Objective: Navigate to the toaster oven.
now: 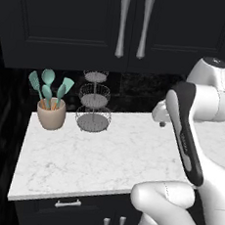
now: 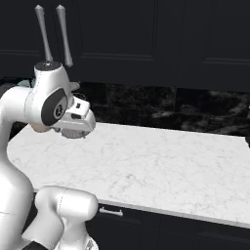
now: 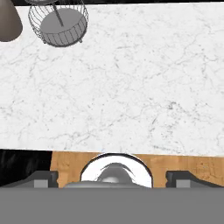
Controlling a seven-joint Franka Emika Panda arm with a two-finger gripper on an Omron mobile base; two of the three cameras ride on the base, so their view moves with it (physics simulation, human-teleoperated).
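Dark cabinets hang above the white marbled surface. The left base view has a wire tiered basket and a beige utensil crock at the surface's back left corner; the right base view instead shows its bare right stretch. The hand hangs above the surface's front edge, fingers spread wide, holding nothing. The toaster oven's place can't be told, and no writing is legible.
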